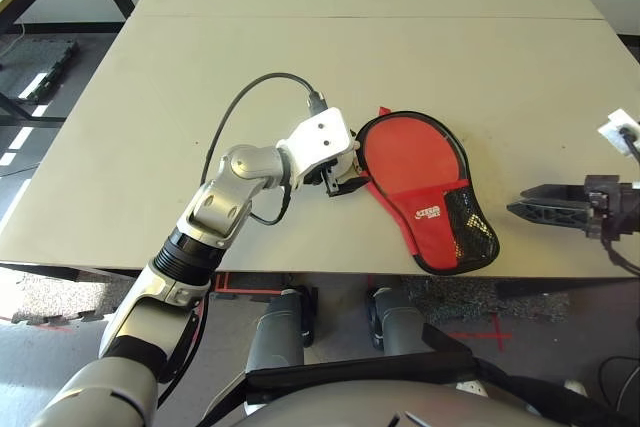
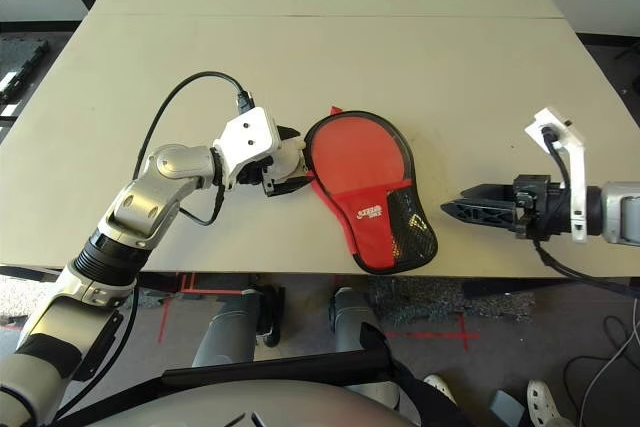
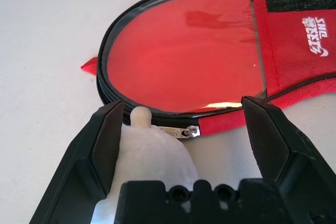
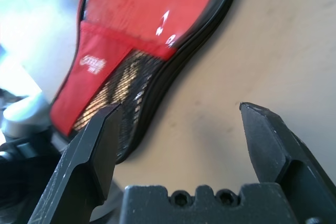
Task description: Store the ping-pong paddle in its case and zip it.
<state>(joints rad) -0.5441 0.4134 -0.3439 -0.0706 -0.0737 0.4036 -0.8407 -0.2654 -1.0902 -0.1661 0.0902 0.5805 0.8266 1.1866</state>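
The left pincer point(image 3: 182, 103) is open, its fingers spread on the surface point(image 1: 300, 57) side by the case point(image 3: 194, 56), at the case's left edge. Between those fingers sits a pale rounded item point(image 3: 149, 156) with a small nub on its end, nearer one finger; no grip is closed on it. The zip pull point(image 3: 181, 131) lies just beside the nub, on the case's edge near where the black zip border meets red fabric. The right pincer point(image 4: 181, 107) is open and empty, held to the right of the case, near its mesh end, apart from it. The case is laid flat between the two pincers, round end away from the robot, narrower end near the surface's front edge. A red, glossy panel fills the round part; whether that is the paddle seen through a clear window can't be told. White logo point(image 1: 428, 212) on the red fabric, black mesh point(image 1: 470, 227) beside it, a red tab point(image 3: 90, 65) sticking out at the round end. A black cable point(image 1: 225, 117) is looped off the left wrist. White shoes point(image 2: 542, 404) are seen on the floor point(image 2: 300, 347) past the front edge.
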